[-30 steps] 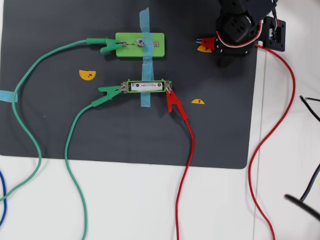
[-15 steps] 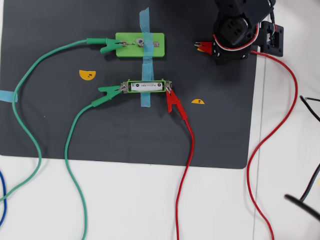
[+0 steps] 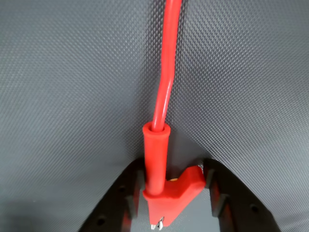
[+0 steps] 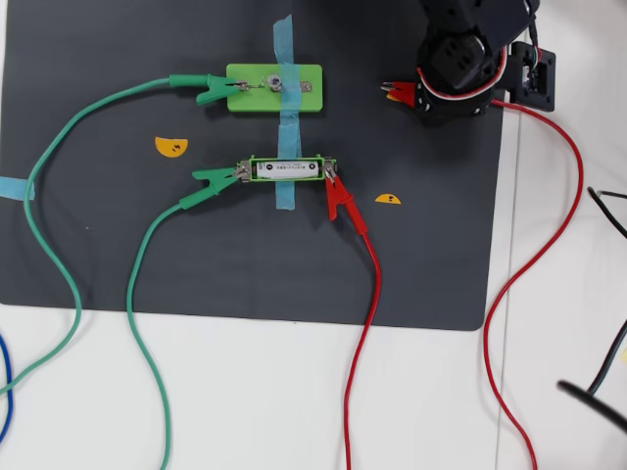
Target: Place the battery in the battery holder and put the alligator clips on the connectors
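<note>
The battery [image 4: 284, 169] lies inside the green battery holder [image 4: 257, 160] at mid-mat. On the holder's left connector [image 4: 240, 172] sits a green alligator clip [image 4: 214, 177], and a red alligator clip [image 4: 339, 196] grips its right end. Another green clip [image 4: 210, 90] bites the left side of the light-green block [image 4: 294, 98]. My gripper [image 4: 402, 93] hangs at the mat's upper right, shut on a second red alligator clip [image 3: 166, 193]. In the wrist view that clip is squeezed between my black fingers [image 3: 129, 195], with its wire running up the frame.
A dark mat [image 4: 118, 245] covers the white table [image 4: 294, 392]. Blue tape [image 4: 284, 49] holds down the block and holder. Two yellow half-disc markers [image 4: 170, 147] [image 4: 388, 199] lie on the mat. Green wires [image 4: 59, 264] and red wires [image 4: 500, 323] trail towards the near edge.
The arm has turned slightly, carrying the held red clip a little left and down in the overhead view, so it covers the yellow marker. Its wire has shifted outward.
</note>
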